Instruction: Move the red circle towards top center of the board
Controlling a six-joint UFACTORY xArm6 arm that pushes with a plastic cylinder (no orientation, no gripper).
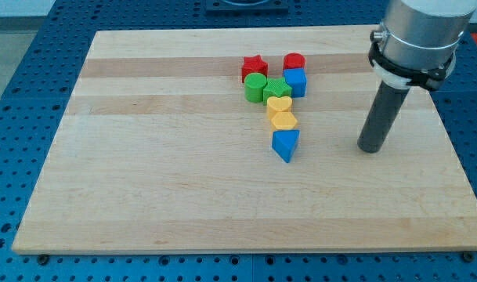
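Observation:
The red circle (294,61) sits near the board's top centre, touching the blue cube (295,81) just below it. The red star (254,67) lies to its left. My tip (370,148) rests on the board well to the right of and below the red circle, apart from every block.
A green circle (256,88) and a green star (276,88) sit below the red star. A yellow heart (279,104), a yellow hexagon (283,121) and a blue triangle (285,145) run down from them. The wooden board (144,172) lies on a blue perforated table.

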